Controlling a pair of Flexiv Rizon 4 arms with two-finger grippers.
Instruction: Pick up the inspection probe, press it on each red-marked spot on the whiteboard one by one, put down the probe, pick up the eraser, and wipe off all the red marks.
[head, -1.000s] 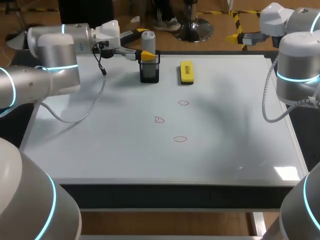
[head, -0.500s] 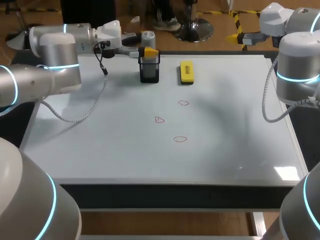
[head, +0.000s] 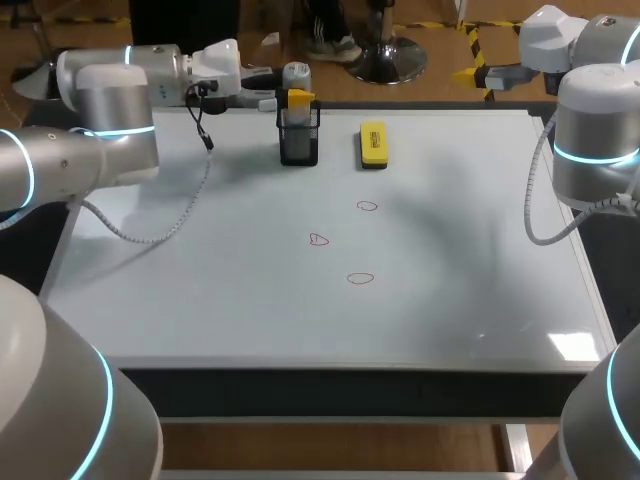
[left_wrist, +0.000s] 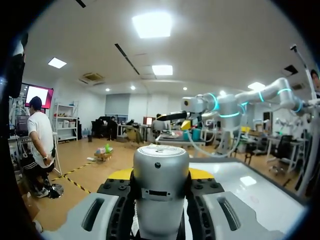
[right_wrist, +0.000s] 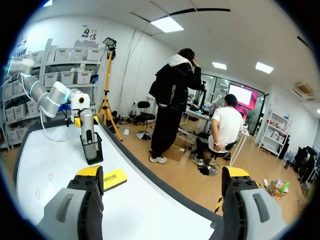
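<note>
Your left gripper (head: 298, 98) is at the far left-centre of the whiteboard (head: 200, 300), level with the upper part of the inspection probe (left_wrist: 161, 175), which stands upright in a black mesh holder (head: 299, 140). In the left wrist view the probe's grey cylindrical head fills the gap between the fingers, and the inner pads appear to press on it from both sides, though contact is hard to confirm. The probe's lower end is inside the holder. The yellow eraser (head: 372, 144) lies flat on the board just to the holder's right, apart from it. Three red marks (head: 367, 206), (head: 318, 239), (head: 360, 279) sit near mid-board, well apart from the probe. Your right gripper (right_wrist: 162, 172) hangs beyond the board's far right corner, fingers spread wide and holding nothing.
</note>
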